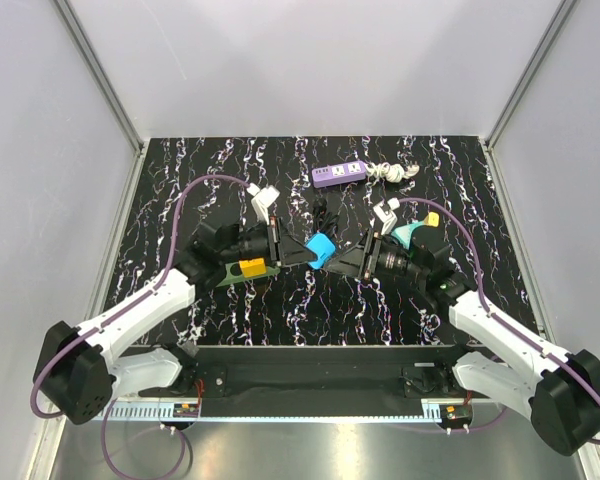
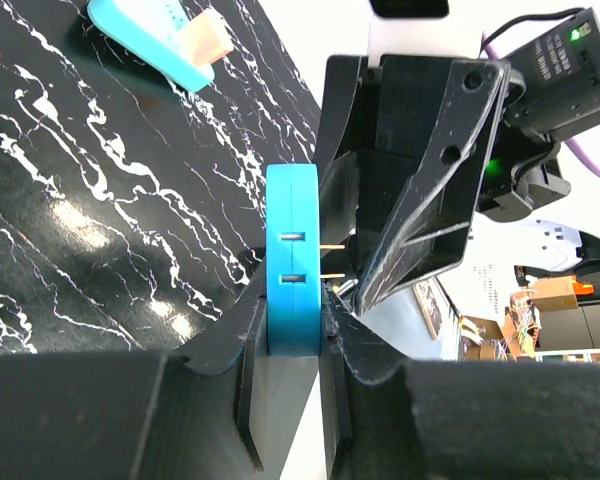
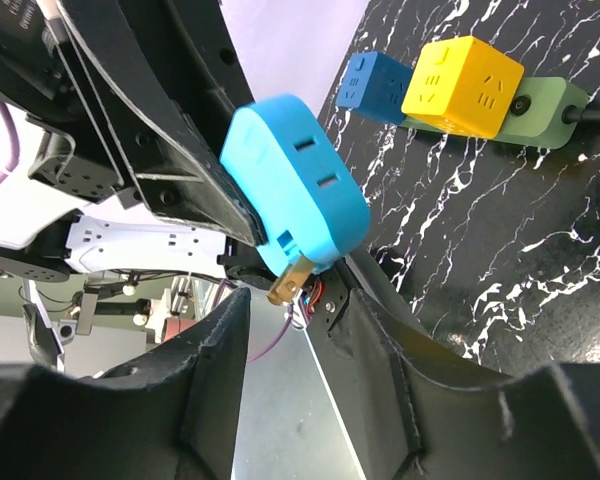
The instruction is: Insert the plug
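Where the left pincer [image 2: 292, 320] ends, its two black fingers [image 2: 220, 345] are clamped on the blue plug [image 2: 292, 230]. They grip its lower part from either side, so the flat face with two slots looks back at the wrist camera. Two brass prongs [image 2: 330, 262] stick out of the plug to the right of that pincer's tips. They point at the black body of the other arm's pincer, which stands just beyond them. Whether the prongs touch it cannot be told from this view.

Seen from the right pincer [image 3: 297, 300], its own fingers [image 3: 205, 385] stand apart with nothing clamped between them. The plug hangs just ahead of the gap, tilted, with its brass prong end nearest and reaching down toward the space between the tips. The plug is off the surface, held in the air between the two pincers, above the middle of the marbled black table [image 1: 230, 170].

Farther ahead of the right pincer and to its right, a green power strip [image 3: 550, 100] lies on the table with a yellow cube [image 3: 462, 85] and a blue cube [image 3: 378, 78] sitting on it. Ahead of the left pincer and to its left lies a teal strip [image 2: 145, 35] bearing a peach-coloured plug [image 2: 205, 38]. Farthest off, well beyond both pincers near the table's back edge, a purple power strip [image 1: 340, 174] lies with its white cord [image 1: 395, 173] bundled just beside it.
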You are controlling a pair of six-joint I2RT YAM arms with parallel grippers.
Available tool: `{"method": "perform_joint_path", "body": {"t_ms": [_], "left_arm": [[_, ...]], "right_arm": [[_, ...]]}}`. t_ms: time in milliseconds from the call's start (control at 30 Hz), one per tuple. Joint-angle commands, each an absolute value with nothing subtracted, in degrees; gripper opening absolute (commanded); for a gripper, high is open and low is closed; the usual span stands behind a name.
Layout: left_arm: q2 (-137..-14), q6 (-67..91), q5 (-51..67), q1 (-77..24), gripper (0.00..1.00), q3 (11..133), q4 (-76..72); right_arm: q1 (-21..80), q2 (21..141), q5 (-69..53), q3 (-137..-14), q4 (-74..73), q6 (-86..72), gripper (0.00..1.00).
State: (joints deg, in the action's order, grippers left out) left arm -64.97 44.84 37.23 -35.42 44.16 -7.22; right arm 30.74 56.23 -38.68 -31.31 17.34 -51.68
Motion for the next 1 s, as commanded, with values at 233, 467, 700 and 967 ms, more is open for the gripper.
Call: {"method": "perform_joint_path", "body": {"t_ms": [233, 467, 700, 967], "left_arm": [[-62.32, 43.86, 37.00, -35.68, 0.00, 42.45, -10.98], [-61.35, 45.35, 37.62, -35.68, 0.00, 41.84, -12.30], [-62.14, 55.88, 42.36, -35.68, 0.00, 39.29, -24.04], [-61.44, 61.26, 45.18, -35.68, 0.06, 37.97, -27.60]], "right_arm": [[30.85, 56.95, -39.46, -34.10, 21.97, -54.14, 0.55], [30.85, 59.24, -40.43, -32.70, 23.73, -54.32, 0.40], [30.85, 59.41, -44.03, -27.87, 34.09, -53.09, 0.08], [30.85, 56.08, -43.86, -25.75, 36.12, -48.17, 0.00]]}}
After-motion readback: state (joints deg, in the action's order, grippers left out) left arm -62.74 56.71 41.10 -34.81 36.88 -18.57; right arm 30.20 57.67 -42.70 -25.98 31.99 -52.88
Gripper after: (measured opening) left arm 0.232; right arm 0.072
